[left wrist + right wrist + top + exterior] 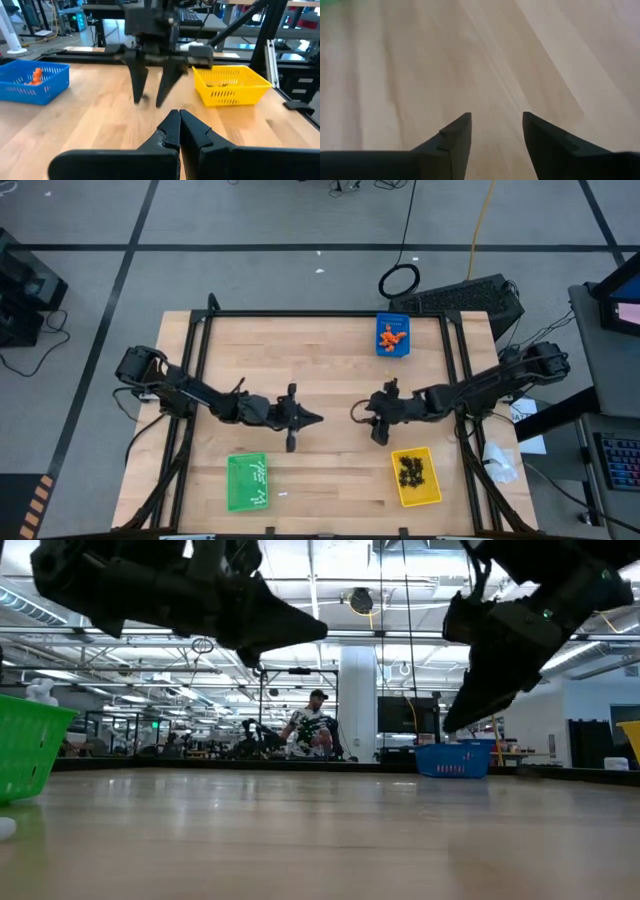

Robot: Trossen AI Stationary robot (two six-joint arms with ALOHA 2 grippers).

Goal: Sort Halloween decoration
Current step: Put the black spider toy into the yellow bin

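1. At 7 o'clock from table [330,350] centre, by the near edge: green tray [232,480] holding white sticks [255,475]. Just beside its 3 o'clock side, a white speck [283,494], too small to name.
2. At 5 o'clock, also near: yellow tray [434,478] holding black spiders [411,470] in a clump.
3. Mid-table, slightly toward 9 o'clock: left gripper [179,112], pincer pressed narrow, tips together, gripping nothing, hovering above the wood.
4. Facing it from the 3 o'clock side: right gripper [495,125], pincer part open, empty, bare boards showing between the tips.
5. At 1 o'clock, near the far edge: blue tray [380,338] holding orange lumps [392,335].
6. No loose trinket clearly seen on the open boards between the two arms.
7. Handling, as a judgement: feather-light, hard little plastic pieces, likely to skid or flick away when nudged.
   - Sticks: best pinched across the shaft at mid-length.
   - Spiders: best taken by the body, not the thin legs, which may bend or snag.
   - Lumps: squeeze across the widest part, gently, to avoid squirting out.
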